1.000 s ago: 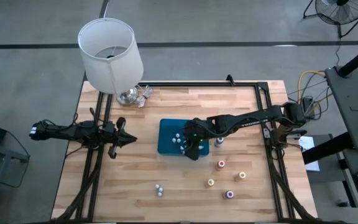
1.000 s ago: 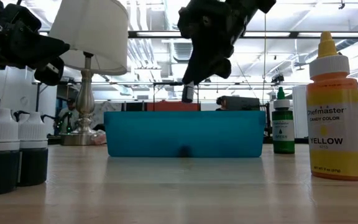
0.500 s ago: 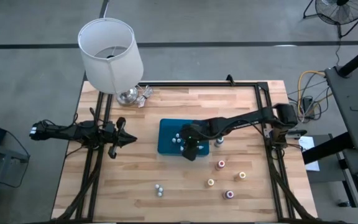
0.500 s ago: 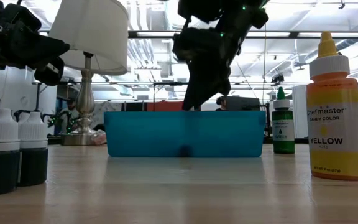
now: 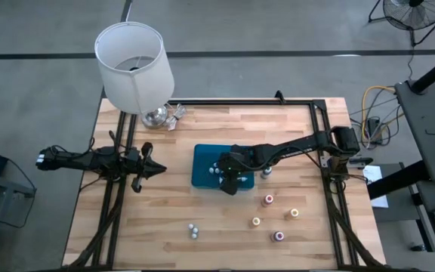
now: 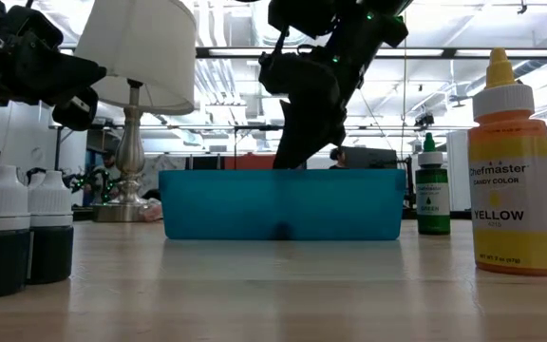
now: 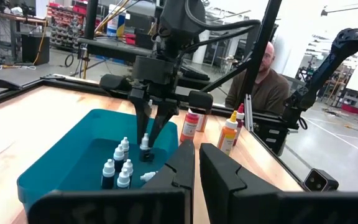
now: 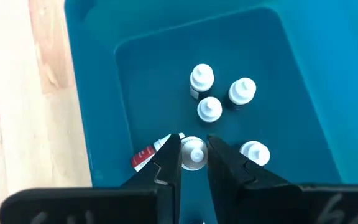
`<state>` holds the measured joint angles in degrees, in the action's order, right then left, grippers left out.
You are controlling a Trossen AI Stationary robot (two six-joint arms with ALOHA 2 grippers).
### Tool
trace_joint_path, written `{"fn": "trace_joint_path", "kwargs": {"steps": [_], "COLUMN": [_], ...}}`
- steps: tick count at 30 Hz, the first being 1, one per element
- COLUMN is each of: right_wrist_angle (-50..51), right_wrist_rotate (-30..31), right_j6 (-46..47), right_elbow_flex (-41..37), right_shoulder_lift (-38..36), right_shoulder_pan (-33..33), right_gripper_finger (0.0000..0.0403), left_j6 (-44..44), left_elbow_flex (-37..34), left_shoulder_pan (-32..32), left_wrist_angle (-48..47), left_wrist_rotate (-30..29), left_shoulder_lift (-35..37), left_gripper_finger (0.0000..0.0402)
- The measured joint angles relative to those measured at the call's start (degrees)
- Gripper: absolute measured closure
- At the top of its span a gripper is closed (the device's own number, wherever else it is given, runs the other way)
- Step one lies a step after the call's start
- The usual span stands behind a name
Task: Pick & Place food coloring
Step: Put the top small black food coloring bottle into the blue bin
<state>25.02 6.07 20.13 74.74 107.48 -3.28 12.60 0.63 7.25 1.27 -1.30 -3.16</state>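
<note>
**Right gripper lowers a bottle into the blue tray**

The step in hand is the placing. The right gripper is down inside the blue tray, its two fingers closed to a narrow gap around a small white-capped bottle, one of the food coloring set. In the left wrist view the same bottle hangs between the fingertips just above the tray floor, upright or nearly so. I judge the next move to be a short further descent, then a release and a straight lift, so the fingers do not catch the bottles standing close by.

Just beside the held bottle, a red-labelled bottle lies on its side on the tray floor, and another white cap stands on the other side. A little farther into the tray three more white-capped bottles stand together, near but apart.

Beyond the tray, several bottles with coloured tops wait on the wooden table, well apart from each other, and a white-capped pair stands near the table's front edge.

Farthest off, the left gripper is shut and empty, parked above the table's left side, beside the white lamp.
</note>
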Motion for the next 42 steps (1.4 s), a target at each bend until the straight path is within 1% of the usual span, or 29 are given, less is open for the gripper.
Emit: {"fn": "trace_joint_path", "kwargs": {"steps": [6,11,19,28,30,35,42], "right_wrist_angle": [0.0,-0.2,-0.1,0.0,-0.1,0.0,-0.7], "right_wrist_rotate": [0.2,3.1,6.1,8.1,9.1,9.1,11.1], "right_j6": [1.4,3.4,13.9,22.5,24.1,28.9,30.1], "right_elbow_flex": [0.0,-0.1,-0.1,-0.2,-0.2,-0.3,0.0], "right_shoulder_lift": [0.0,0.0,0.3,0.7,1.2,3.6,5.3], "right_shoulder_pan": [-0.5,-1.2,-1.4,-3.3,-3.9,-4.3,-4.4], "right_gripper_finger": [0.036,0.036,0.036,0.036,0.036,0.036,0.036], "left_j6": [0.0,0.0,0.0,0.0,0.0,0.0,0.0], "left_elbow_flex": [0.0,0.0,0.0,0.0,0.0,0.0,0.0], "left_shoulder_pan": [0.0,0.0,0.0,0.0,0.0,0.0,0.0], "left_wrist_angle": [0.0,0.0,0.0,0.0,0.0,0.0,0.0], "left_wrist_rotate": [0.0,0.0,0.0,0.0,0.0,0.0,0.0], "left_shoulder_lift": [0.0,0.0,0.0,0.0,0.0,0.0,0.0], "left_gripper_finger": [0.0402,0.0402,0.0402,0.0402,0.0402,0.0402,0.0402]}}
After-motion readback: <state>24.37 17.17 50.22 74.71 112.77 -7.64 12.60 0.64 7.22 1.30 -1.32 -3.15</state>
